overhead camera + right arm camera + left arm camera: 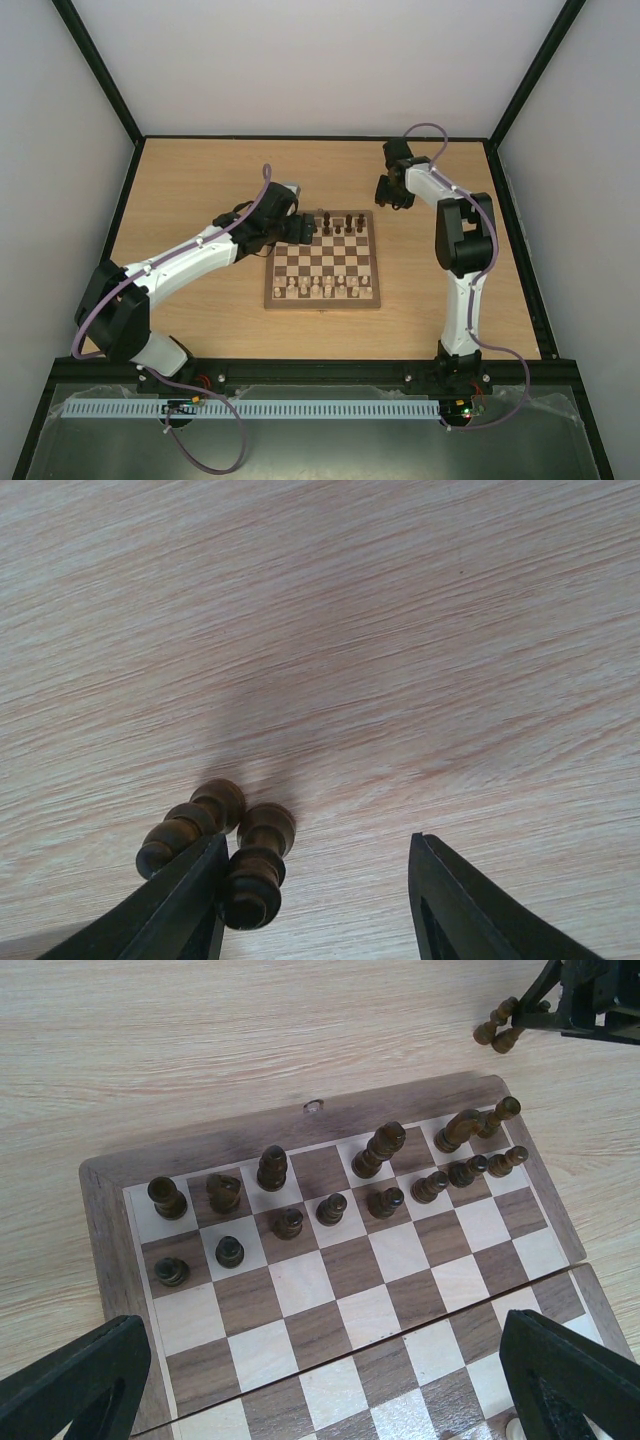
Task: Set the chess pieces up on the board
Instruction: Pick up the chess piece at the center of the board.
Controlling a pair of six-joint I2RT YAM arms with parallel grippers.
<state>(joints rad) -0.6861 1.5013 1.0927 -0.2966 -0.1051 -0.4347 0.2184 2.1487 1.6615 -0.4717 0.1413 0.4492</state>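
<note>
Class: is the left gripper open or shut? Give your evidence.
Open. The left gripper has its black fingers spread wide at the wrist view's bottom corners, holding nothing above the checkered wooden chessboard.

A robot lab cell
White panels (pixel 300 60) and black frame (pixel 98 70) enclose the desk (pixel 190 190) — cable duct (pixel 250 409) in front.

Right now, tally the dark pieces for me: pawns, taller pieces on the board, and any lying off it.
Dark pawns on the board: 8
Taller dark pieces on the back row: 6
Loose dark pieces lying on the table by the right gripper: 2
Total: 16
</note>
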